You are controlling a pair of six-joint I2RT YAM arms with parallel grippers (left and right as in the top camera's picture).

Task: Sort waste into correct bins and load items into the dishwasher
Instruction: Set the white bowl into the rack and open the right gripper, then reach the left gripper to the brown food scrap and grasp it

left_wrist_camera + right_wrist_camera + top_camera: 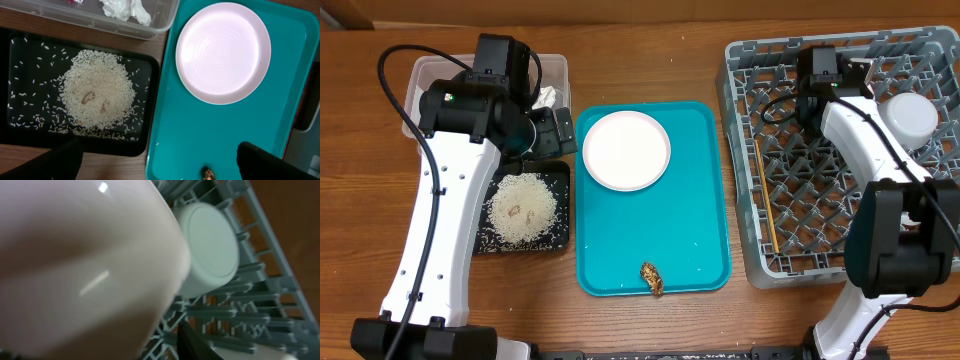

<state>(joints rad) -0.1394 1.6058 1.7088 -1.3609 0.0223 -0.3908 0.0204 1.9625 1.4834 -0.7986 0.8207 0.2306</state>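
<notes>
Rack step | we are hovering right gripper [818, 82] over far half of dish rack [920, 50] | white dish [75, 255] filling its view, beside upturned cup [210, 245] | pinching or spread: we cannot tell | left gripper [159, 148] hanging spread above teal tray [170, 125] | we are advising: seat dish between pegs, clear of cup.

**Waste, bins, dishes and rack: layout on the table**

The clear rectangular plastic tub [556, 72], far left, holds a crumpled white napkin [122, 9]. Just in front of it, the shallow black rectangular tray [558, 178] carries a round heap of loose white rice grains [523, 208]. The round white plate [626, 150] lies flat near the far edge of the teal tray [700, 200]. The small brown food lump [652, 279] lies by the teal tray's near edge. The square grey plastic dish rack [790, 210], on the right, holds thin wooden chopsticks [767, 205] along its left edge and an upturned round white dish [910, 118] near its far right corner.
</notes>
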